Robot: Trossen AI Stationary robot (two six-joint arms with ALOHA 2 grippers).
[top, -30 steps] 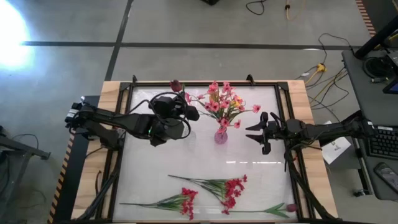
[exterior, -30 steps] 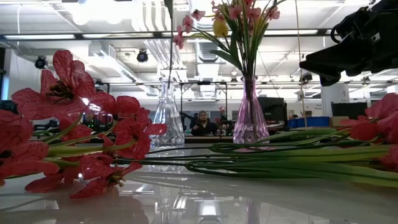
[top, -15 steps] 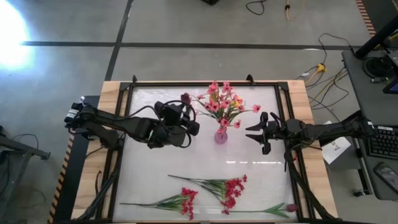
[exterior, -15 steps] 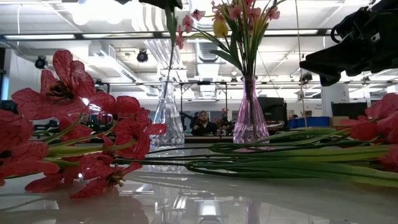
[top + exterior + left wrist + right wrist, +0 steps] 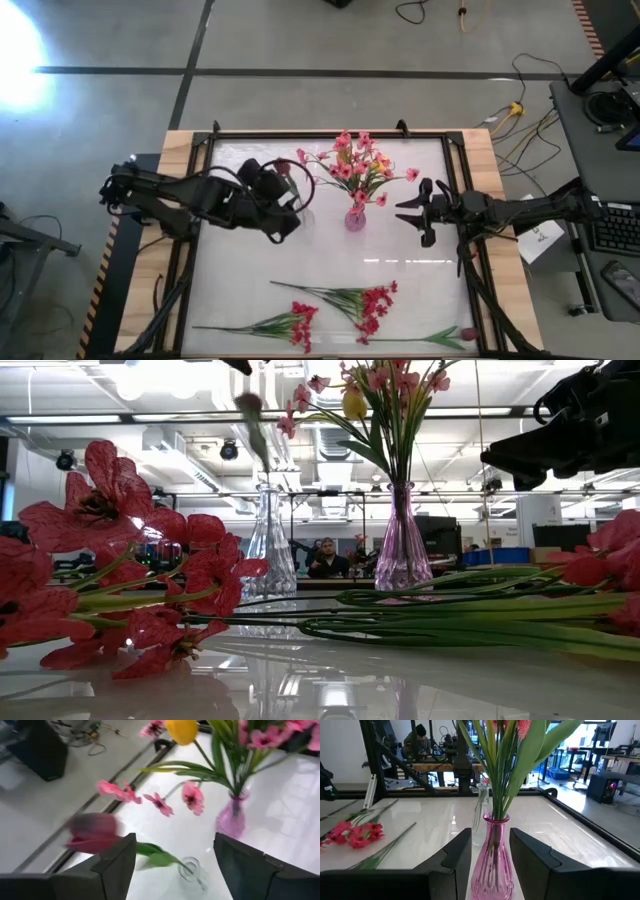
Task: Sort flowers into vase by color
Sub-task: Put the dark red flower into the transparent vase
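Note:
A dark-red flower (image 5: 92, 832) stands with its stem in the clear vase (image 5: 191, 869) and leans over the rim; its blossom (image 5: 248, 402) shows blurred. My left gripper (image 5: 175, 847) hangs open above that vase, a finger on either side of the stem, touching nothing. The pink vase (image 5: 355, 218) at the table's middle holds pink flowers (image 5: 350, 165) and a yellow one (image 5: 182, 729). My right gripper (image 5: 408, 212) hovers open to the right of the pink vase (image 5: 492, 855), apart from it.
Two red sprays (image 5: 300, 322) (image 5: 368, 300) and a long stem with a dark-red bud (image 5: 465, 333) lie near the table's front edge. A black frame (image 5: 330, 133) runs around the white tabletop. A person (image 5: 325, 558) sits in the room behind the table.
My left gripper has opened and let go of the dark-red flower, and moved lower and toward the table's front edge. The flower has dropped lower into the clear vase and tipped from upright to leaning.

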